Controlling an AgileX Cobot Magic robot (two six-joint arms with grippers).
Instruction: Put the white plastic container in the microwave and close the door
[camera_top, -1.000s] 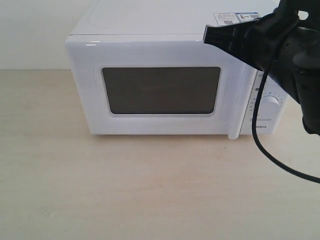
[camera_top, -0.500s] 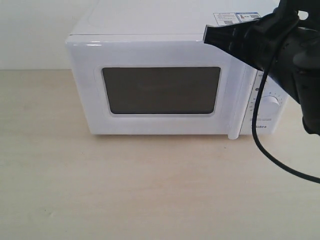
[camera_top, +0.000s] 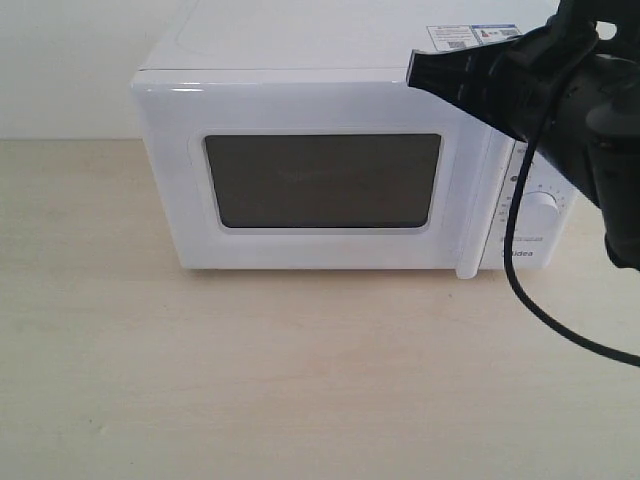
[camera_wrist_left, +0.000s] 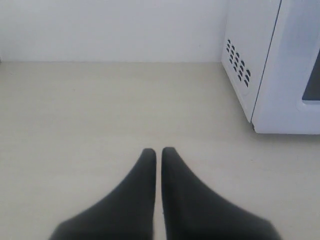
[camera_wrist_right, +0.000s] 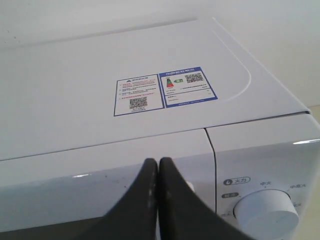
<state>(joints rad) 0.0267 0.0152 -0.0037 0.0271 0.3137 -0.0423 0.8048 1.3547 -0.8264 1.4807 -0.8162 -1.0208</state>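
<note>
Judging by how flush the door (camera_top: 170, 200) sits against the front of the microwave (camera_top: 300, 40), the closing step looks done or nearly so, and the risks lie in what cannot be checked. The container shows in none of the views, and the dark window (camera_top: 322, 180) gives nothing away, so I cannot tell whether it is inside; if it is not, the door has been shut on an empty oven. The right gripper (camera_top: 413, 68), clenched tight on nothing, is at the top right corner of the door, above the handle (camera_top: 467, 230) and close to the stickers (camera_wrist_right: 165, 90) on the top; whether it actually touches the door I cannot tell. Too light a push there may leave the latch uncaught, letting the door drift ajar once the arm backs away, while a hard push so high up could slide the microwave back on the tabletop (camera_top: 300, 380). The loose cable (camera_top: 520, 290) hangs across the dial (camera_top: 541, 212) and could snag or turn it on the way out. The left gripper (camera_wrist_left: 158, 154), also clenched and empty, hangs over the tabletop beside the vented side, apart from it, and poses little danger
</note>
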